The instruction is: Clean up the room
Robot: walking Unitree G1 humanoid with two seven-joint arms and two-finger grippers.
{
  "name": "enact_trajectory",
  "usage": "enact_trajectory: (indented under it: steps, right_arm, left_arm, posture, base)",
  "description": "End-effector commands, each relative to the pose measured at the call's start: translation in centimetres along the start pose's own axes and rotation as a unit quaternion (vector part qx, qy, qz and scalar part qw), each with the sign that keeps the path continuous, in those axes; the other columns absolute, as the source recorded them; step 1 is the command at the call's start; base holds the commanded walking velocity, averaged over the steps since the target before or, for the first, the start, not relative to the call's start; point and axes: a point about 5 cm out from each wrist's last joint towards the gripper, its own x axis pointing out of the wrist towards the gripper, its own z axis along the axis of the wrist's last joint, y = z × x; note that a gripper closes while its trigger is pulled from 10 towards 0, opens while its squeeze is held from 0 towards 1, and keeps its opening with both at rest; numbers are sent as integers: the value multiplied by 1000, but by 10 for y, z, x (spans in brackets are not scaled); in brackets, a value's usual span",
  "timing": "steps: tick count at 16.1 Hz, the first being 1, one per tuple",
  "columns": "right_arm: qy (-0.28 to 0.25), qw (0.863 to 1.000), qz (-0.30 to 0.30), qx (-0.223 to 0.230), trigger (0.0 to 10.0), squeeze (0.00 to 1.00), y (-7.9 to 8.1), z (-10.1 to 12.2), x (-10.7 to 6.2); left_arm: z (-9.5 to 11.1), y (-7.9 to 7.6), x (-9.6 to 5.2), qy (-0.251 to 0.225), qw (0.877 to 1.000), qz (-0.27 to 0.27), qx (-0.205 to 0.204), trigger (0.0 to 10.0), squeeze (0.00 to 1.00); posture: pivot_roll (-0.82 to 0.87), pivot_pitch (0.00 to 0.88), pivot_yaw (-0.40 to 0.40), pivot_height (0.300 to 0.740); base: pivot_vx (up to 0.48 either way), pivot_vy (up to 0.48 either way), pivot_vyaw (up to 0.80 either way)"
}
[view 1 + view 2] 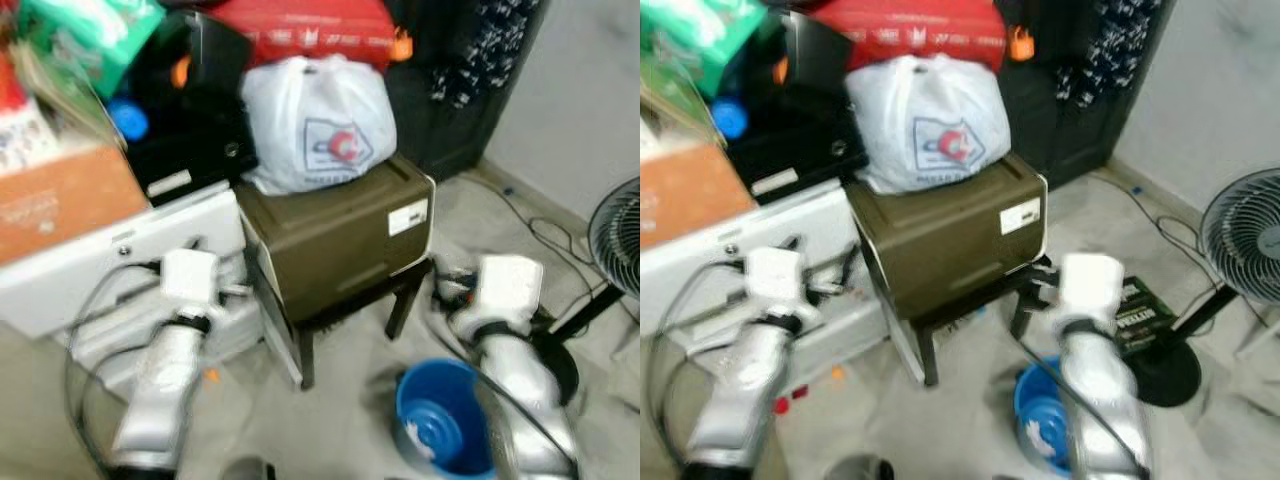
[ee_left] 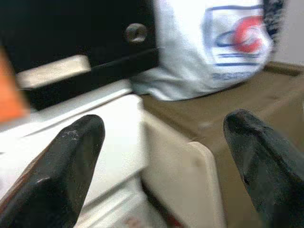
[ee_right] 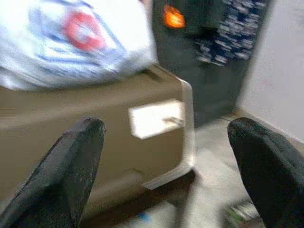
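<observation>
**Q:** Both grippers, how did they stand?

**A:** Both were raised in front of the robot with nothing between their fingers. The left gripper (image 2: 161,156) had its two black fingers (image 2: 71,156) spread wide apart. The right gripper (image 3: 166,161) was spread just as wide and also held nothing.

**Q:** What lay ahead of the left gripper?

**A:** Straight beyond its fingers was the edge where a white cabinet (image 1: 150,250) met a brown box (image 1: 340,225). The cabinet sat toward that gripper's outer side and the box toward its inner side. Farther past the fingers, on top of the box, rested a white plastic bag (image 1: 315,120) with a red and blue logo. A black case (image 1: 190,110) stood on the cabinet beside the bag.

**Q:** And ahead of the right gripper?

**A:** The same brown box, seen from its other end, with a white label (image 3: 156,118) on its side just beyond the fingers. The box stood on a dark stool (image 1: 400,300). Below the right arm, on the floor, sat a blue bucket (image 1: 440,415). A green packet (image 1: 1145,310) lay on the floor near the arm's outer side, and a standing fan (image 1: 1240,235) stood farther out that way.

**Q:** Anything else in the clutter?

**A:** Beyond the left gripper, at its outer side, an orange cardboard box (image 1: 60,200) sat on the cabinet. Above the bag lay a red bag (image 1: 310,30). Small orange and red bits (image 1: 805,390) lay on the floor near the left arm. The views were slightly blurred.
</observation>
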Motion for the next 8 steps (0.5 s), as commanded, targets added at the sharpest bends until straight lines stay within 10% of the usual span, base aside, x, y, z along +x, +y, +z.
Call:
enact_trajectory:
  steps: [1,8]
  right_arm:
    - [7,1000,-8,-4,10000,0,-7,-2,-1]
    - [2,1000,13,-8,10000,0,2,-2,2]
  left_arm:
    - [3,-6,0,-6,1000,-8,-2,10000,0]
    - [0,1,-1,11,1000,14,6,10000,0]
  posture:
    - [-118,0,20,740]
    - [-99,0,19,740]
  base:
    - [0,0,800]
    - [0,0,800]
